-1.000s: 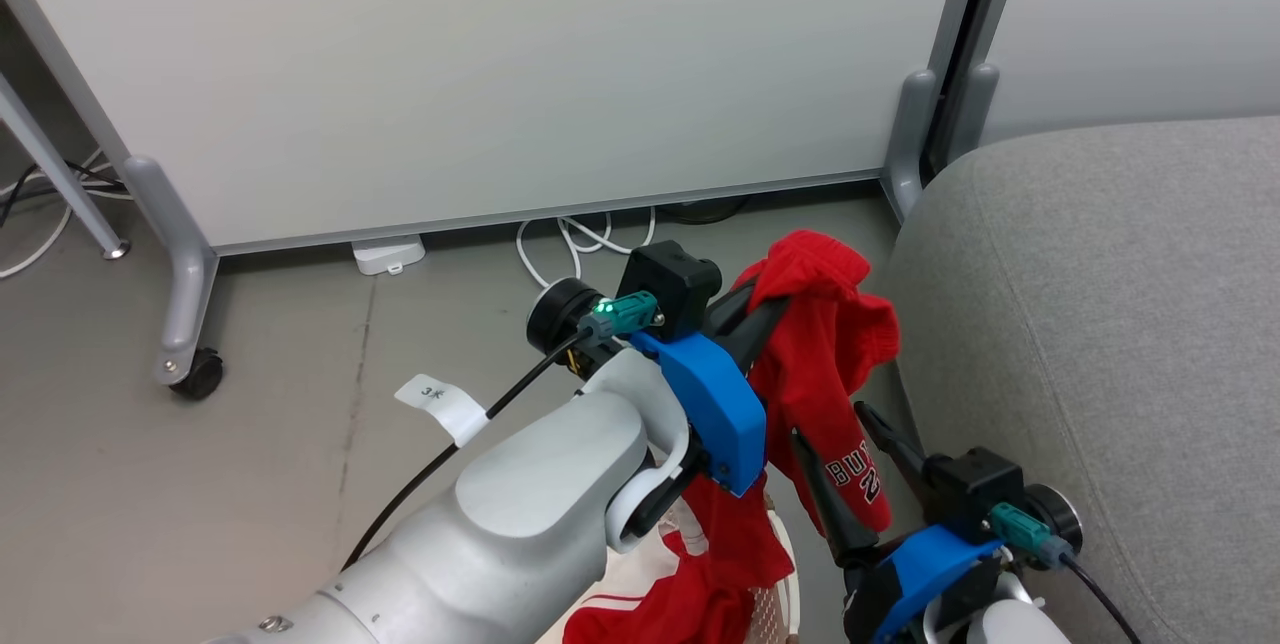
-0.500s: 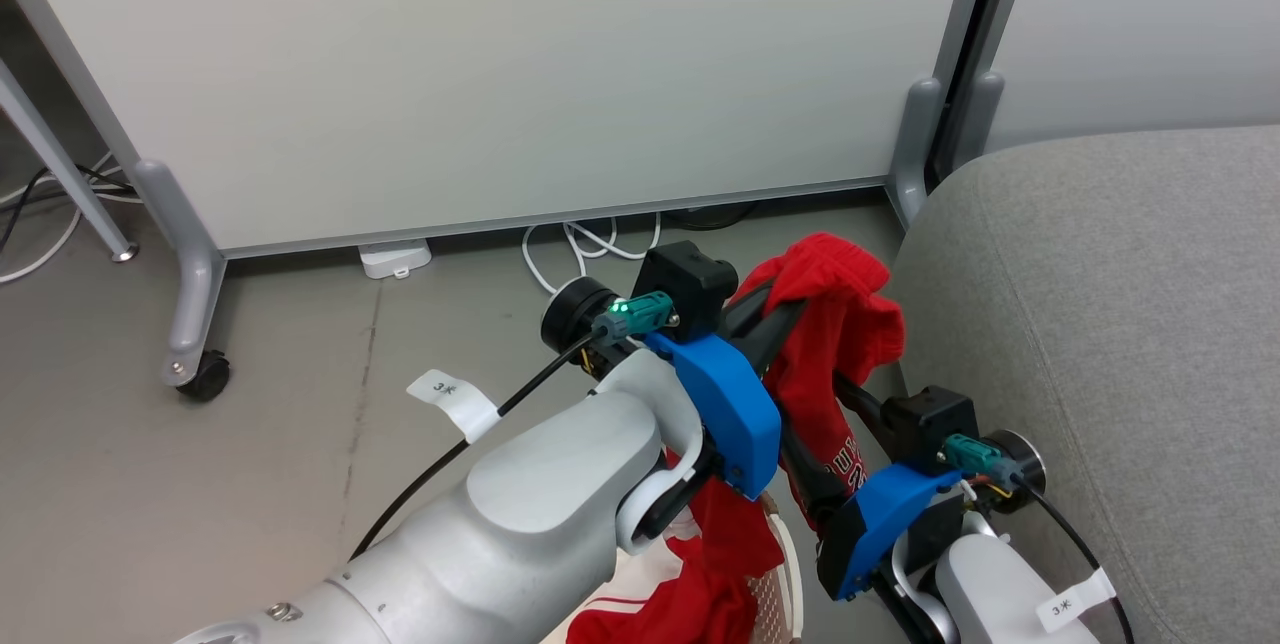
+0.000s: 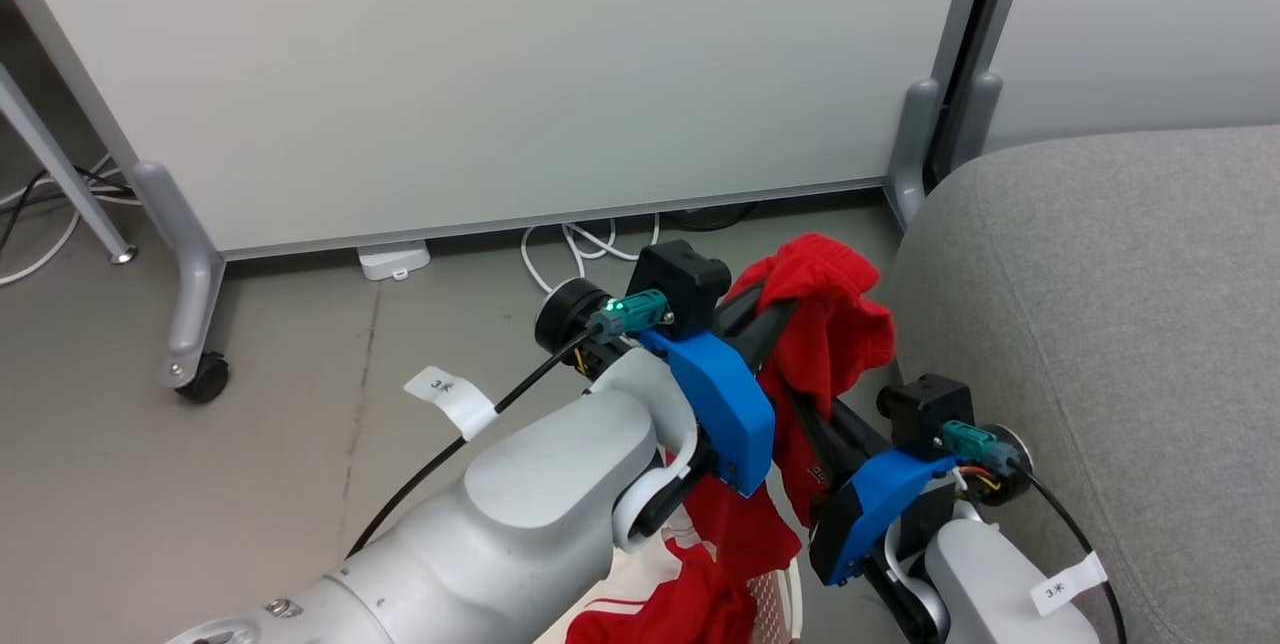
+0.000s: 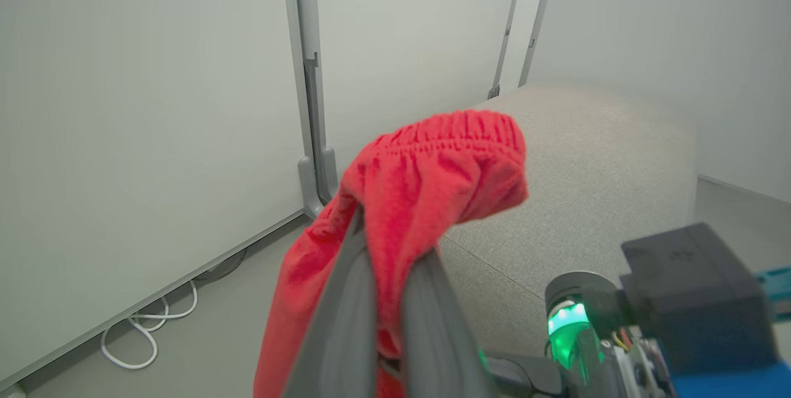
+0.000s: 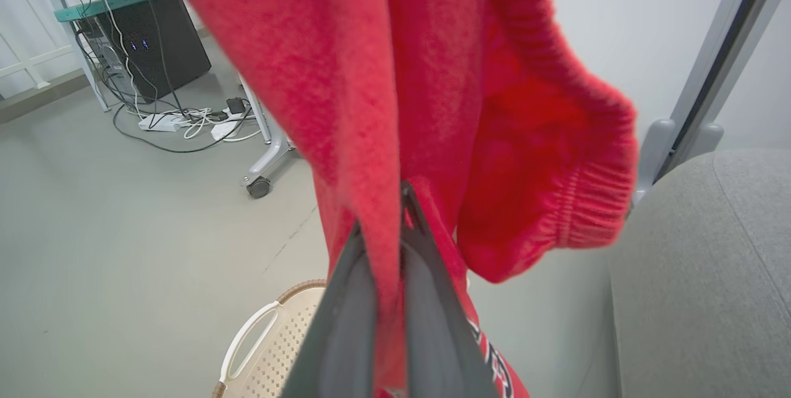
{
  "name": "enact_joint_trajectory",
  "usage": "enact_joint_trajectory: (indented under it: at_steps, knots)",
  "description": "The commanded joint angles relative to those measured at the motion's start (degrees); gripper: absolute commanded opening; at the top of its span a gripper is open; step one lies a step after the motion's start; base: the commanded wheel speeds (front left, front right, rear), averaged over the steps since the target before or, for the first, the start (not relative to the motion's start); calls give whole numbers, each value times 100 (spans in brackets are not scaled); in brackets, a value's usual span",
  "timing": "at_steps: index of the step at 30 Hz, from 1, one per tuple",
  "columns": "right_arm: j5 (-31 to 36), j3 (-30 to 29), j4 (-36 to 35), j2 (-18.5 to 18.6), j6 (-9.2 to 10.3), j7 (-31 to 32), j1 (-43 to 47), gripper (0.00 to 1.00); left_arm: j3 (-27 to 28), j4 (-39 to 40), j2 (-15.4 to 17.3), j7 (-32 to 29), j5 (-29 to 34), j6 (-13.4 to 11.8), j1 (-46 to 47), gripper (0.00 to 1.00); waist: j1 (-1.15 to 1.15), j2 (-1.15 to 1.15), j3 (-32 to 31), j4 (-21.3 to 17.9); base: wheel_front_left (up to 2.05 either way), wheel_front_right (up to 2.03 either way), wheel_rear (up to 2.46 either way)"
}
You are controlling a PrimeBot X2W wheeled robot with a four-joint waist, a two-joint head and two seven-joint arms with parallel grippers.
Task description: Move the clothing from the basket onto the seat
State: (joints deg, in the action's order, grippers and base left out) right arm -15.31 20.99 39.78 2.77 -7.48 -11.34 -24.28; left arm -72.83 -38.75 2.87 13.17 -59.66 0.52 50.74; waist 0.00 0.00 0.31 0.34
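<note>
Left gripper (image 4: pixel 395 237): clenched, red cloth bunched between the two fingers near the tips. Right gripper (image 5: pixel 383 219): also clenched, a fold of the same cloth running down between its fingers. Two-handed hold, with the left one higher and the right one lower and nearer the seat (image 3: pixel 1100 304).

Step, as I read it: this is the handover from left to right. The red garment (image 3: pixel 830 324) is lifted and hangs over the floor (image 3: pixel 300 444), just beside the seat's rounded edge but not over it or touching it. Nothing is on the seat.

The next move calls for:
- opening the left gripper before the right arm moves off, so the cloth isn't stretched or pulled out of one grip
- keeping enough height for the hanging part to clear the cushion edge
- lowering onto the cushion, then opening the right gripper

Watch item: red cloth trails down under the left wrist toward the basket (image 5: pixel 272 336). I can't tell whether that is the held piece's tail or the second red garment (image 3: pixel 700 604), which has white stripes and lies in the basket. If the two are tangled, the carry may drag the second one out.

Garment look: bright red, soft and fuzzy. A ribbed band (image 4: pixel 457 129) flops over the left fingertips. White lettering (image 5: pixel 488 348) shows low on the hanging part, too cut off to read. It is limp, so it will sag and swing.
</note>
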Motion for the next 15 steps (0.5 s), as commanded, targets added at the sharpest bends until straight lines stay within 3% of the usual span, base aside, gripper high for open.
enact_joint_trajectory:
  at_steps: [1,13,14,15]
  knots:
    - [-50,25,55,21,-3,-56,-117,0,-6,-27,3,30,-36,-18,101,0,0,0,0,-9,0,0,0]
    - [-121,144,286,20,-3,-194,-260,0,-45,-112,3,48,-116,-42,101,0,0,0,19,-23,0,0,0]
    - [-128,148,299,20,-3,-201,-271,0,-46,-115,3,37,-126,-44,99,12,0,0,20,-22,0,0,0]
    - [-134,152,309,20,-3,-203,-274,0,-49,-119,3,29,-134,-39,97,32,0,0,21,-21,0,0,0]
